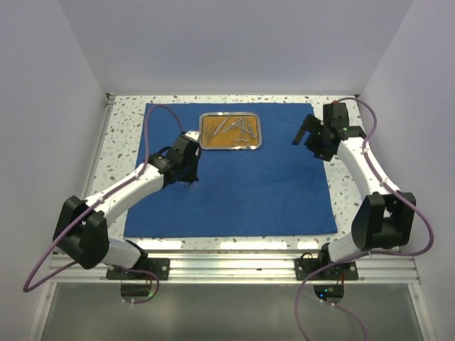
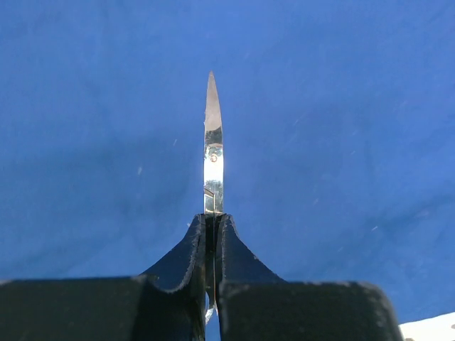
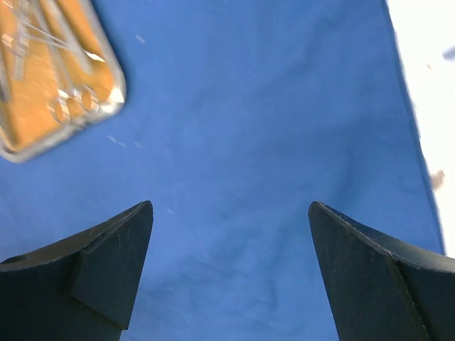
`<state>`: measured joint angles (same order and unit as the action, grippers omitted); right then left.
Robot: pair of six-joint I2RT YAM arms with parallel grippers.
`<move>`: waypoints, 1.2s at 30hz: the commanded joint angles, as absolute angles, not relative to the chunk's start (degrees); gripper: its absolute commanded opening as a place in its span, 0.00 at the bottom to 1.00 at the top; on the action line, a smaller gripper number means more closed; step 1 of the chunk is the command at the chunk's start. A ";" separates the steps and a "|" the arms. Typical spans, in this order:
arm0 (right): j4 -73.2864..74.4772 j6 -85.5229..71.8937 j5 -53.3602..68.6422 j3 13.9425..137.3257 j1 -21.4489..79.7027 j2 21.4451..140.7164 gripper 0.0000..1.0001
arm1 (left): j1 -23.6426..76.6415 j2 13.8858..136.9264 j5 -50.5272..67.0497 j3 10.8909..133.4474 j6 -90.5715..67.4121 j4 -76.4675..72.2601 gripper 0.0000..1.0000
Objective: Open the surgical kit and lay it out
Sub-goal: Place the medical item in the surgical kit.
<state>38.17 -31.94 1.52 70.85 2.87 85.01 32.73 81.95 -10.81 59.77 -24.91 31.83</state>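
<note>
Over smooth blue cloth, left hand pinches scissors — slim; pointed.

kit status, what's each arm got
Left gripper shut on scissors, over the cloth. Right gripper open, empty, right of the tray. Other tools lie in the tray. Nothing in the way.

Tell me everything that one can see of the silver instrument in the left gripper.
The silver instrument is slim, polished metal, probably closed scissors: two blades lie together, with a small pivot screw, tapering to a sharp point. The left gripper is shut on its lower part, so any handles are hidden. It points straight away from the wrist camera, with the blue cloth behind it; whether it touches the cloth cannot be told.
</note>
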 commanded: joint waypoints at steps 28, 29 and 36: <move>35.69 -33.66 6.50 94.04 8.00 103.97 0.96 | 24.44 75.22 -9.91 39.72 -33.65 31.34 0.35; 35.34 -33.58 7.11 95.09 8.09 105.02 0.97 | 24.17 76.10 -12.72 40.51 -36.10 32.94 0.68; 35.85 -31.03 9.32 105.97 10.89 113.70 0.97 | 23.64 79.28 -10.64 41.22 -35.95 33.05 0.99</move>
